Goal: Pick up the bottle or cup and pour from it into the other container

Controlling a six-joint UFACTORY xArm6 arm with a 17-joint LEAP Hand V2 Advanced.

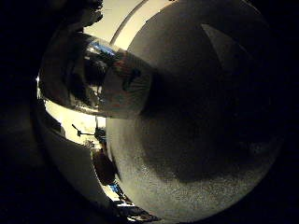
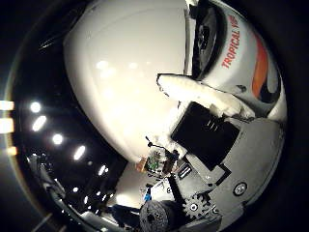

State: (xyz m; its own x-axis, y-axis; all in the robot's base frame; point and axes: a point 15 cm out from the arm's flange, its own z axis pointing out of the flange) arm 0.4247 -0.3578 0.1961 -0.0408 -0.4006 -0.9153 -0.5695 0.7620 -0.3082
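Note:
In the right thumb side palm view a bottle with a white and orange label lies close against the palm. A white finger of my right hand curls across it. Beside the bottle a large white tabletop fills much of the view. In the right little finger side palm view the bottle shows its clear upper part and label, lying tilted next to a big grey shadowed surface that fills most of the view. Whether anything is flowing out of the bottle is hidden.
Several ceiling lights shine in the dark room behind the white tabletop. A small green and brown object sits far off past the hand. A lit yellowish strip of room shows between the bottle and the grey surface.

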